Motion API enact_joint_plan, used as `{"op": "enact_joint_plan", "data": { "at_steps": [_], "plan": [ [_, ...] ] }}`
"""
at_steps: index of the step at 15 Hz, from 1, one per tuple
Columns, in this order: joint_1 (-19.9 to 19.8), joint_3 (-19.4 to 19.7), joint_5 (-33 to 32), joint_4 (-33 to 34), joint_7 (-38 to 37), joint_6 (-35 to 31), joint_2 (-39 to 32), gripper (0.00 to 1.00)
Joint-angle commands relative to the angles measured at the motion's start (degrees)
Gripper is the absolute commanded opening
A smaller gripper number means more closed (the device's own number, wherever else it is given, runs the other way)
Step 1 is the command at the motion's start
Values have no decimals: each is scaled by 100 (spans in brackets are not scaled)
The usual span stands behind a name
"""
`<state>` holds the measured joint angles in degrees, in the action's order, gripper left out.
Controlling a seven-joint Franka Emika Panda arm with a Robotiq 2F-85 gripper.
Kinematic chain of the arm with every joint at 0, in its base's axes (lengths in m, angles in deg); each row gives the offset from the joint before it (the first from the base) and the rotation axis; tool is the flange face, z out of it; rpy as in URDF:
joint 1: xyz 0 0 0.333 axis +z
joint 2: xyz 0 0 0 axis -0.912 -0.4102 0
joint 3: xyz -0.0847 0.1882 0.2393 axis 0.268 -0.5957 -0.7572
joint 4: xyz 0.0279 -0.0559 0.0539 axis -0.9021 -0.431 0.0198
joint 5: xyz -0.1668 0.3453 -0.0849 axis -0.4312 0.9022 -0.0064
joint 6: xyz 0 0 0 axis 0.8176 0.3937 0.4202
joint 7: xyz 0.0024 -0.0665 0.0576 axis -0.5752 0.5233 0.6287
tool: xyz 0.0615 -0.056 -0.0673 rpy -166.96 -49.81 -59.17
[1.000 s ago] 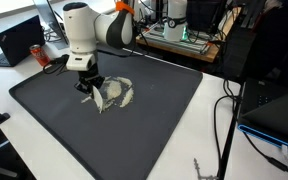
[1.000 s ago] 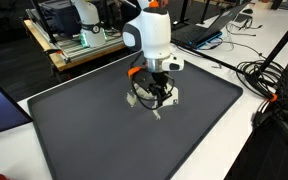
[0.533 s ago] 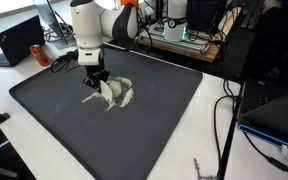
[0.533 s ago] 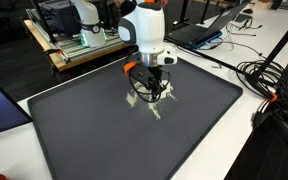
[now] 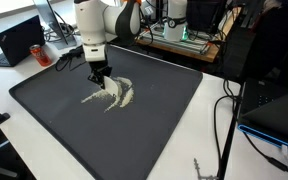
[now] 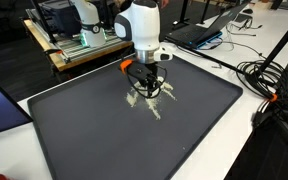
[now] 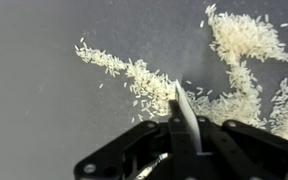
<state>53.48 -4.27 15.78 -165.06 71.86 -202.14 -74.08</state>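
Note:
A scatter of white rice grains (image 5: 116, 94) (image 6: 149, 98) lies on the dark mat (image 5: 54, 120) (image 6: 94, 140), drawn out into streaks. My gripper (image 5: 100, 77) (image 6: 147, 82) points straight down over the middle of the rice. In the wrist view the gripper (image 7: 184, 135) is shut on a thin flat pale blade (image 7: 182, 108), seen edge-on. Its tip rests among the rice grains (image 7: 144, 80), and a denser patch of rice (image 7: 244, 40) sits at the upper right. The blade can be made out in the first exterior view.
White tabletop surrounds the mat. Laptops (image 5: 19, 40) (image 6: 209, 28) stand beyond its edges, and another dark laptop (image 5: 279, 110) is to the side. Black cables (image 5: 224, 115) (image 6: 269, 80) trail beside the mat. A wooden cart with equipment (image 5: 179, 38) (image 6: 74, 45) stands behind.
The gripper has travelled across the mat toward its far edge, dragging through the rice. The compact heap has been pulled out into longer streaks.

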Motion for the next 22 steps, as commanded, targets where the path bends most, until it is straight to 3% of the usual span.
{"op": "enact_joint_plan", "data": {
  "at_steps": [1,8,15,22],
  "plan": [
    [-171,-116,64,-376,325,-126,294,1],
    [-520,-547,987,-486,147,-425,787,1],
    [-91,-425,1397,-661,-860,289,1506,1],
    [726,-171,1046,-559,-2454,657,1750,1]
  ]
}}
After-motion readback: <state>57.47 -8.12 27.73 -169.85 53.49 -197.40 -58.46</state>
